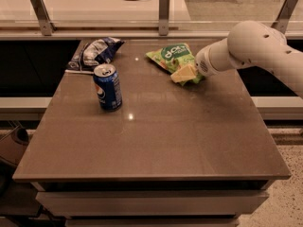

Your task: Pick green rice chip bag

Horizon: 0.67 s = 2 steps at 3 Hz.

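Green rice chip bag (171, 56): lying on worktop (156, 141), beyond and right of soda can (107, 86). Hand (184, 74): farther right of can, touching bag; grip cannot be told. Lift outstanding.

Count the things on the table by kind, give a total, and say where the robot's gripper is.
Snack bags: 2 (green rice chip bag, blue-and-white foil bag)
Soda cans: 1 (blue can)
Total: 3
The gripper is at the near edge of the green rice chip bag.
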Motion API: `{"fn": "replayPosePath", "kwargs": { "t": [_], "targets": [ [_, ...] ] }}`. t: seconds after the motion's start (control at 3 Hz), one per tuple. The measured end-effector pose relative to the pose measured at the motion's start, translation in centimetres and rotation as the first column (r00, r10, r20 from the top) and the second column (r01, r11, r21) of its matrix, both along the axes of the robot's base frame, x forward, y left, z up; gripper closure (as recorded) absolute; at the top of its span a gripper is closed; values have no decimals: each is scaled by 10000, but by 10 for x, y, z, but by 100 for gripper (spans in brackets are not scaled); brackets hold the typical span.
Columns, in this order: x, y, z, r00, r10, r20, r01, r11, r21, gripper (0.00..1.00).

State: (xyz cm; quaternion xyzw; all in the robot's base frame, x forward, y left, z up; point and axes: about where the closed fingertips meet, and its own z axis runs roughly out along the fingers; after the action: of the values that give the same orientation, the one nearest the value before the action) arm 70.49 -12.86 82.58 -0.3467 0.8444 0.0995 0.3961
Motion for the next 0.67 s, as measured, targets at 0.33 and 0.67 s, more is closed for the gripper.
{"fn": "replayPosePath", "kwargs": {
  "t": [0.33,0.67],
  "targets": [
    [0,1,-1,10000,19,-13,-19,10000,1,86],
    [0,1,1,10000,21,-14,-21,10000,1,100]
  ]
}}
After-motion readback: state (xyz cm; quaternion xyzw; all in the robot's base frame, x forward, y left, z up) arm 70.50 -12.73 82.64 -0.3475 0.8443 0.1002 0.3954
